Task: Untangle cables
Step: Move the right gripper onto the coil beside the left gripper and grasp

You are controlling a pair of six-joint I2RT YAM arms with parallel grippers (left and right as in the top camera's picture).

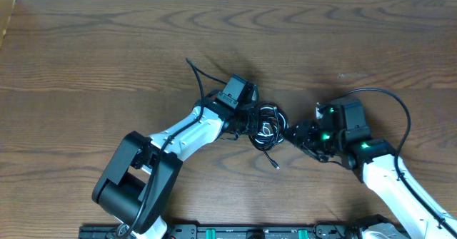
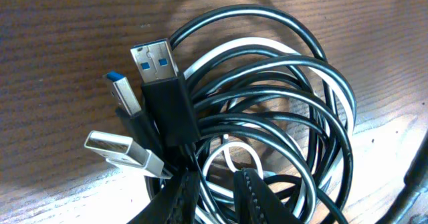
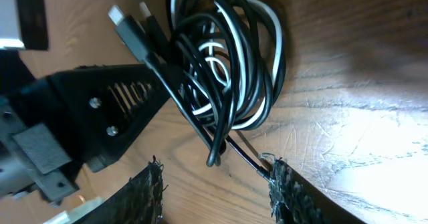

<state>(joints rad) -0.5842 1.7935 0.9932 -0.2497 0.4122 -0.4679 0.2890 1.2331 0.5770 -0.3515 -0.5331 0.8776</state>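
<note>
Overhead looks straight down, far, whole desk. Wrist cams sit close, low, both on same cable bundle.

A thin glossy black cable is wound in several loose loops on the wooden table, a shorter thin white cable tangled through the same coil, their USB plugs bunched together at one side

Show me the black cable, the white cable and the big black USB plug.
black cable (image 2: pixel 319 50), left wrist view, outermost loop of the coil
white cable (image 2: pixel 247 43), left wrist view, upper arc inside the coil
black USB plug (image 2: pixel 155 60), left wrist view, its metal end
</note>
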